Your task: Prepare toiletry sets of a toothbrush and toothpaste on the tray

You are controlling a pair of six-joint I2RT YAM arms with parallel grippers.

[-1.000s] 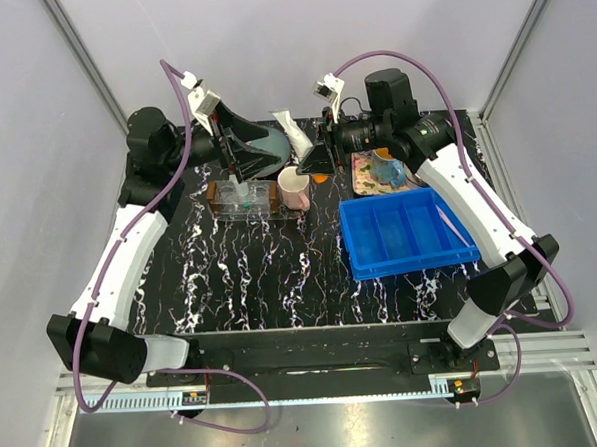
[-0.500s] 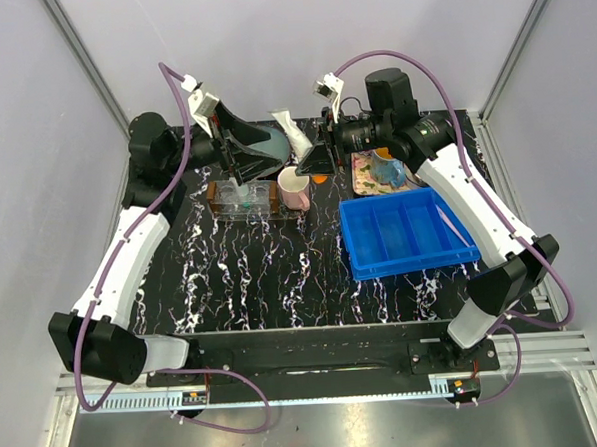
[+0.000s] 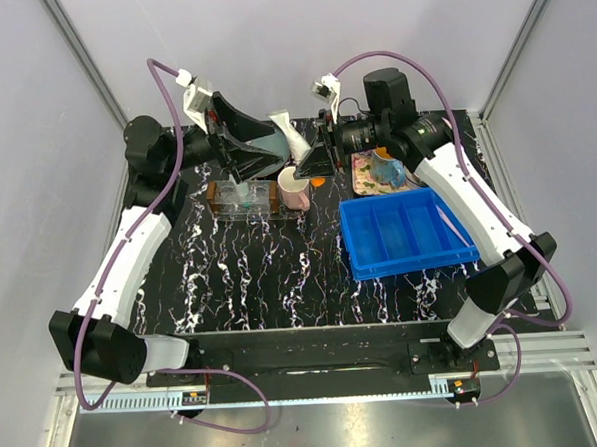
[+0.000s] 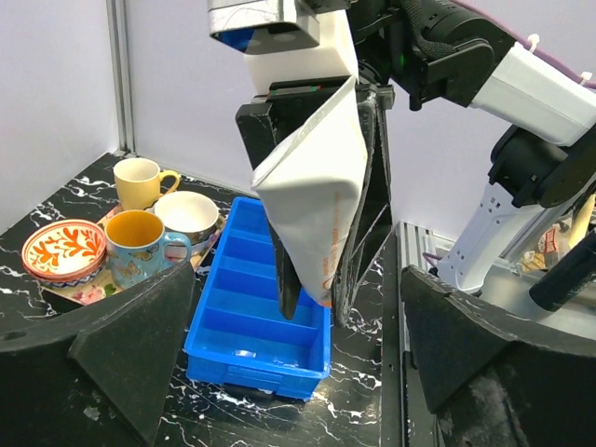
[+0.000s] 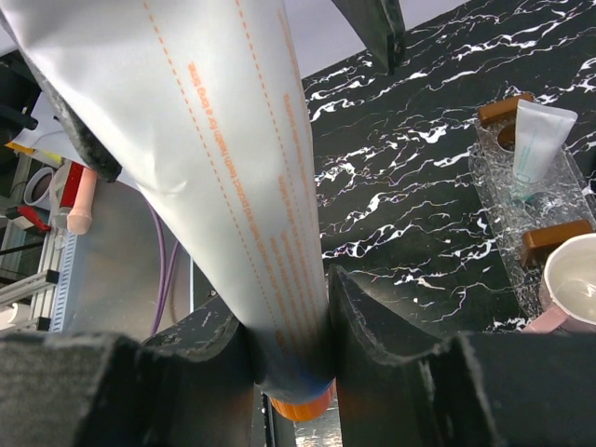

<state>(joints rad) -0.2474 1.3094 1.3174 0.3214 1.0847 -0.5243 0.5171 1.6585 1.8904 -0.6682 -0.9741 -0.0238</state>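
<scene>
As we look from the near edge of the black marbled table [image 3: 281, 274], we meet first the blue divided plastic bin [image 3: 404, 233] on the right, then to the left the clear oblong plastic tray with a brown-ended rack [image 3: 263, 210], where the white toothpaste tube with teal markings [image 3: 242, 193] stands in the rack, a pink mug [image 3: 295, 190] just beside the tray. Above the tray the left jaws are spread wide and hold nothing, while the right jaws, over the mug, clamp the white orange-capped toothpaste tube [image 5: 233, 168] near its cap; farther right sits the colourful patterned square tray [image 3: 362, 186].
</scene>
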